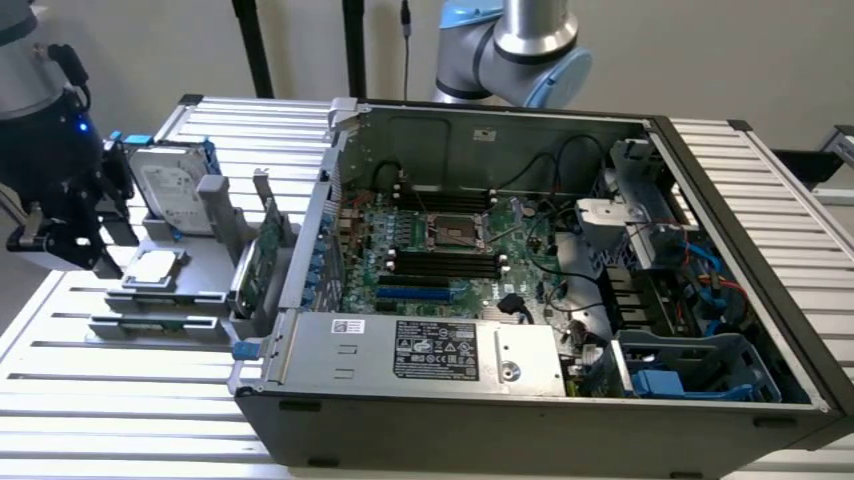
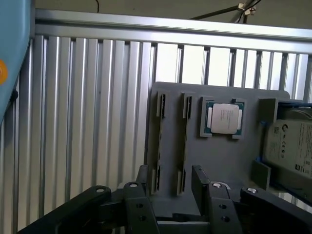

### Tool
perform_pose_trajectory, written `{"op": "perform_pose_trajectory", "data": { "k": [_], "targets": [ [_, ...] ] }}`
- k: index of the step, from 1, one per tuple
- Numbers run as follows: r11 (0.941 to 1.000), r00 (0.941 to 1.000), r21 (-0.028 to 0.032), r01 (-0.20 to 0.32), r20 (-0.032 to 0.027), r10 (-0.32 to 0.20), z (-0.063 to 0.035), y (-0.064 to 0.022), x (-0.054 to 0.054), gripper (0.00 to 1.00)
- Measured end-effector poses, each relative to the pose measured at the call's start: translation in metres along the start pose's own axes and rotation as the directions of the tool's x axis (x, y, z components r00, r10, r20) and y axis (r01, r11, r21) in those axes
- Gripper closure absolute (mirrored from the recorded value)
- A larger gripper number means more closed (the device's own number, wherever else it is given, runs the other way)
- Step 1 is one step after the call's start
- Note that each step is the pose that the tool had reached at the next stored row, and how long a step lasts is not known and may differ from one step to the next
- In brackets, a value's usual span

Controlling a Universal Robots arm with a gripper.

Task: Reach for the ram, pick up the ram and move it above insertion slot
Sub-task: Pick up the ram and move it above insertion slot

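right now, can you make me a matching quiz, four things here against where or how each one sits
1 ram
2 hard drive
3 processor
4 gripper

A open, holding nothing
B standing upright in the grey holder
C lying flat in a square recess
D thin green strip in a narrow slot

Pairs: 1-D, 2-B, 3-C, 4-A

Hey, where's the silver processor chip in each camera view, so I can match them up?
Exterior view: the processor chip lies on the gray holder at the exterior view's left, outside the computer case.
Wrist view: the processor chip sits in a square pocket of the gray holder, between two narrow slots and the hard drive.
Shared landmark: the hard drive, beside the chip in both.
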State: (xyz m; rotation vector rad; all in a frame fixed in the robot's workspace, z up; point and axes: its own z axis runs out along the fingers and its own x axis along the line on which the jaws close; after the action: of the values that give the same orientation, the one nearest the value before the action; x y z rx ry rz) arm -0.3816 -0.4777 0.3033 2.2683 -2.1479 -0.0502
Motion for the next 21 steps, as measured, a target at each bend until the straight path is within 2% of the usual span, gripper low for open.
{"op": "perform_pose_trajectory", "data": {
  "k": [7, 21],
  "targets": [
    [1.0, 1.0, -0.0001, 0.005, -0.0002, -0.005, 0.0125, -0.0047, 0.001, 0.52],
    [0.9997, 0.9997, -0.0003, 0.023, -0.0009, -0.023, 0.038, -0.0057, 0.003, 0.52]
  ]
}}
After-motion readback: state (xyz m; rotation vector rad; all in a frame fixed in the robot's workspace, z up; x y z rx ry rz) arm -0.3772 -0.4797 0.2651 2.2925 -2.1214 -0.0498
